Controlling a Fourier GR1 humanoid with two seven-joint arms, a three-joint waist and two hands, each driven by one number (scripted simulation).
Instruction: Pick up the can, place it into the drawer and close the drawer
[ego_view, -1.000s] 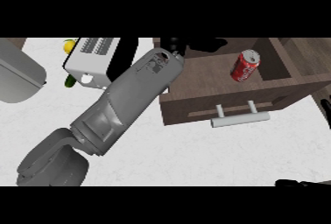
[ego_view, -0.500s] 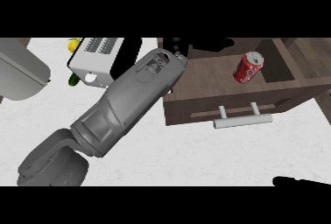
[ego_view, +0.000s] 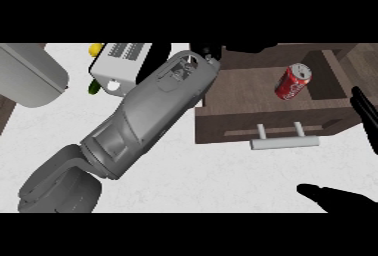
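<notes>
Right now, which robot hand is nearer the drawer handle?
Right. The right robot hand shows below the drawer handle, toward the view's lower right edge. The left robot hand is up beyond the drawer's far left corner.

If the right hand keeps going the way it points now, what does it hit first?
Likely the drawer's pale handle. Only dark fingers of the right robot hand show at the lower right, aimed up-left toward the drawer front; the upper one already overlaps the drawer's right end in view. Depth is unclear, so it might pass above.

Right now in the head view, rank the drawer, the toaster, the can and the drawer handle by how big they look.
1. drawer
2. toaster, partly hidden by the left forearm
3. drawer handle
4. can, looks close to the handle in size, so unsure
</notes>
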